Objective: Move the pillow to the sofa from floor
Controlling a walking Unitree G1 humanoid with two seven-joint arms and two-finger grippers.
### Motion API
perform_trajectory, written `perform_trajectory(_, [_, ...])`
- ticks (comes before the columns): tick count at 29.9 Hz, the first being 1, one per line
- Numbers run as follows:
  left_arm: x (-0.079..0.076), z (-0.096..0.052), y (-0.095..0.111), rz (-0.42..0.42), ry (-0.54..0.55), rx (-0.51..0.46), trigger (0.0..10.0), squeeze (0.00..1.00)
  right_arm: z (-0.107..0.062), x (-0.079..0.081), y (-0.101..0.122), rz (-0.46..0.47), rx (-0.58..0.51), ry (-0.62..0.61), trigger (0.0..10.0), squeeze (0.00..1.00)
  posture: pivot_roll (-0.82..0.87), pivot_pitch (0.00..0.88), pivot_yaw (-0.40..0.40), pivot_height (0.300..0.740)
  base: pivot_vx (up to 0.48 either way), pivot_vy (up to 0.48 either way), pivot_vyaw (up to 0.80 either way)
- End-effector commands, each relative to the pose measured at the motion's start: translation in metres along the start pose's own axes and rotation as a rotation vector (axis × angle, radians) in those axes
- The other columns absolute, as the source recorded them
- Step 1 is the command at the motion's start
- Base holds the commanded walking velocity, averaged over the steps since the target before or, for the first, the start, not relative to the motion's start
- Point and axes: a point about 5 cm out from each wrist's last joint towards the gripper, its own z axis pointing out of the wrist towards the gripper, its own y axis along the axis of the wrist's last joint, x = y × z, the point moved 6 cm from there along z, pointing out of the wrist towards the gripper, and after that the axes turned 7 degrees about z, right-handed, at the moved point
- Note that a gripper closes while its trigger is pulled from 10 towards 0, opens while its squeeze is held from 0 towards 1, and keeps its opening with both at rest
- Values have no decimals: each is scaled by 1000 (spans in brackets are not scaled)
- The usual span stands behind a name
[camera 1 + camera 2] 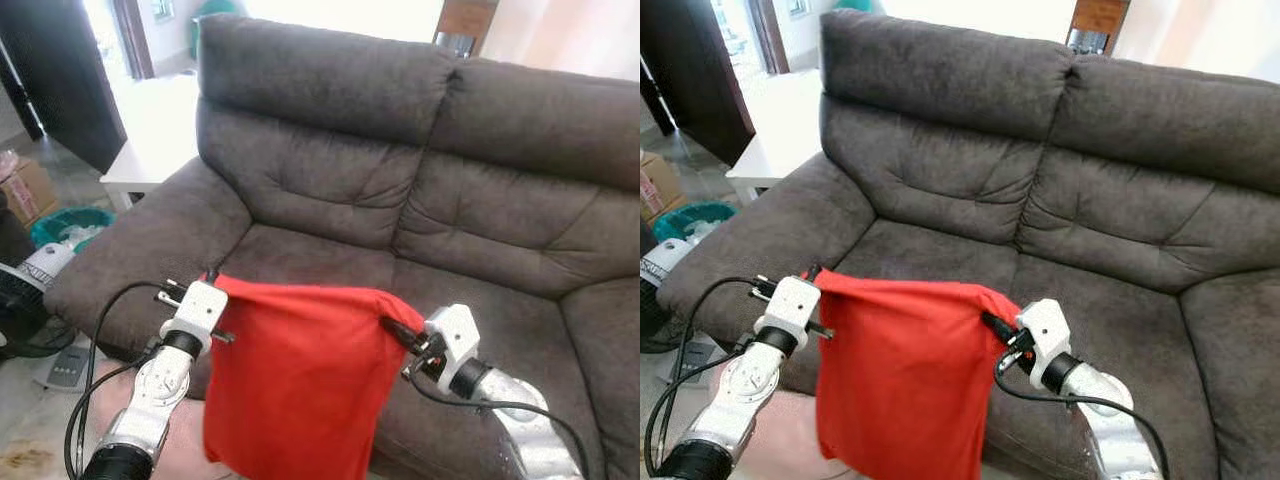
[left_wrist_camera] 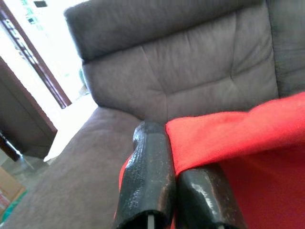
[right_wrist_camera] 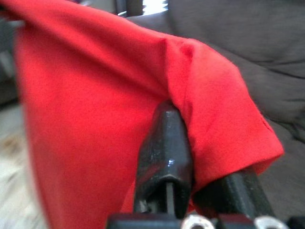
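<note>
Nearest me, I have a red cloth (image 1: 295, 385) off the floor and hanging limp and flat between my two arms: the left tool (image 1: 212, 277) is clamped on its top corner at about 9 o'clock and the right tool (image 1: 398, 330) is clamped on the opposite top corner at about 3 o'clock. So I judge the pillow's pickup not yet begun, since the pink pillow still lies on the floor in front of the seat edge. Beyond it at 12 o'clock the grey sofa (image 1: 420, 200) seat waits, and what is left is to let go of the cloth, pick up the pillow, reach forward over the cushion, lower the pillow onto it and release it.
</note>
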Motion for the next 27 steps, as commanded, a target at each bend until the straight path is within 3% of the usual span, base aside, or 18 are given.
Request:
perform_trajectory(1, [42, 11, 44, -30, 179, -151, 10000, 0, -6, -21, 6, 3, -48, -131, 10000, 0, 123, 0, -68, 740, 0, 0, 0])
perform_trajectory(3, [40, 9, 50, -42, 203, -156, 10000, 0, -7, -30, 13, 55, -117, -238, 10000, 0, 121, 0, -66, 740, 0, 0, 0])
perform_trajectory(7, [32, 6, 47, -51, 203, -113, 10000, 0, -5, -34, 24, 91, -195, -304, 10000, 0, 118, 0, -65, 740, 0, 0, 0])
perform_trajectory(15, [21, 6, 55, -59, 184, -103, 10000, 0, 8, -25, 55, 100, -320, -305, 10000, 0, 108, 1, -65, 740, 0, -165, 0])
perform_trajectory(21, [21, 8, 55, -61, 179, -92, 10000, 0, 12, -28, 59, 110, -330, -327, 10000, 0, 106, 12, -69, 740, 0, -406, 0])
perform_trajectory(27, [19, 6, 49, -62, 166, -67, 10000, 0, 13, -28, 58, 115, -325, -330, 10000, 0, 104, 18, -73, 740, 0, -406, -770])
